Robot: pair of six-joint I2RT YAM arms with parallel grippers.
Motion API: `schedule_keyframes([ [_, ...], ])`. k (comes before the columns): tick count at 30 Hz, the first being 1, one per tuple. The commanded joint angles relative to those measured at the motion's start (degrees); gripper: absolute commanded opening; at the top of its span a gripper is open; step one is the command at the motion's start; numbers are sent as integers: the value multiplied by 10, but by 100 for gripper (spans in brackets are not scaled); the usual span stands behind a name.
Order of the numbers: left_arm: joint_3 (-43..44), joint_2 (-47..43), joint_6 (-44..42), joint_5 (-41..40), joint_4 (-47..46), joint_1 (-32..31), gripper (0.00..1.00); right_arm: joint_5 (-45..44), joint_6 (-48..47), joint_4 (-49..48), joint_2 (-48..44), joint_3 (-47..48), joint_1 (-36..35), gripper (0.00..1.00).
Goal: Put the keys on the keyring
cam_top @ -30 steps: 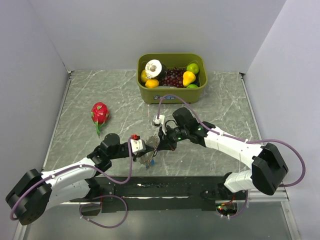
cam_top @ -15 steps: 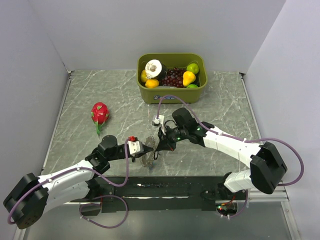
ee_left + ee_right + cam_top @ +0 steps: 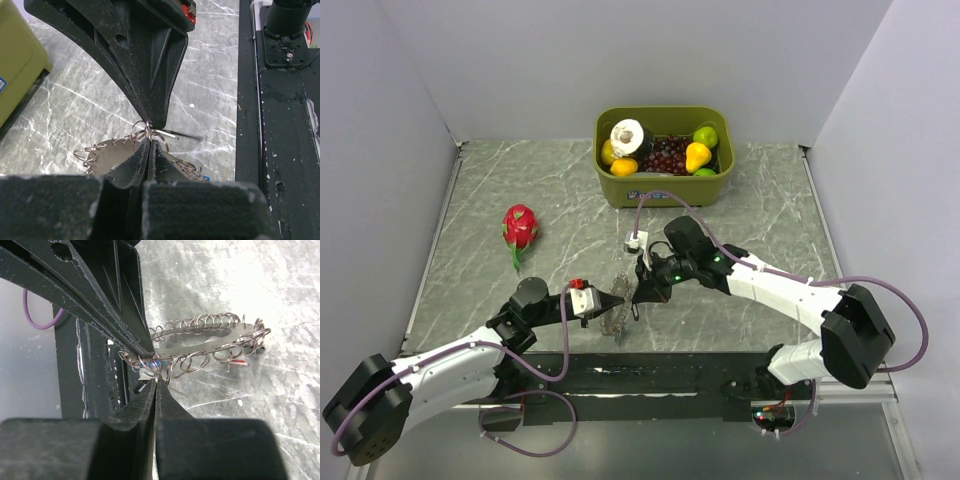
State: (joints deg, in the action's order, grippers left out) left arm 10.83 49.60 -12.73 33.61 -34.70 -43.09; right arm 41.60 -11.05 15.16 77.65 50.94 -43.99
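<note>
Left gripper [image 3: 148, 141] clenched on keyring [image 3: 210, 341] rim, holding it over table [image 3: 770, 200], front centre. Right gripper [image 3: 156, 382] jaws pressed together at small loop on same rim; actual pinch unclear. Keys [image 3: 239, 361] mostly hidden among loops, only red and blue specks showing.

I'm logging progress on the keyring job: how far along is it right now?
Done: the keyring is clamped in the shut left gripper. In hand: the right gripper, also shut, pinches a small loop on its rim, tip to tip with the left. A blue key and a red key show at the rim; whether they are threaded I cannot tell. Left: threading any keys not on yet.
</note>
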Motion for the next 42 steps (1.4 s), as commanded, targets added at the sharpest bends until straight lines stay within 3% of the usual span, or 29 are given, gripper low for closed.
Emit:
schedule_keyframes([
  [1,8,-14,3,25,-81,-3,1,-2,1,-15,-22,-6,4,13],
  [2,8,-14,3,26,-82,-4,1,-2,1,-14,-22,-6,4,22],
  [5,7,-16,2,28,-85,-4,1,-6,2,-13,-28,-6,4,35],
  [15,2,-24,1,37,-95,-4,1,-17,-4,-17,-129,-29,32,64],
  [22,-1,-28,-9,50,-94,-3,1,35,9,-36,-171,-46,72,68],
  [42,5,-14,-32,133,-92,-4,1,126,0,-11,-123,-29,75,63],
])
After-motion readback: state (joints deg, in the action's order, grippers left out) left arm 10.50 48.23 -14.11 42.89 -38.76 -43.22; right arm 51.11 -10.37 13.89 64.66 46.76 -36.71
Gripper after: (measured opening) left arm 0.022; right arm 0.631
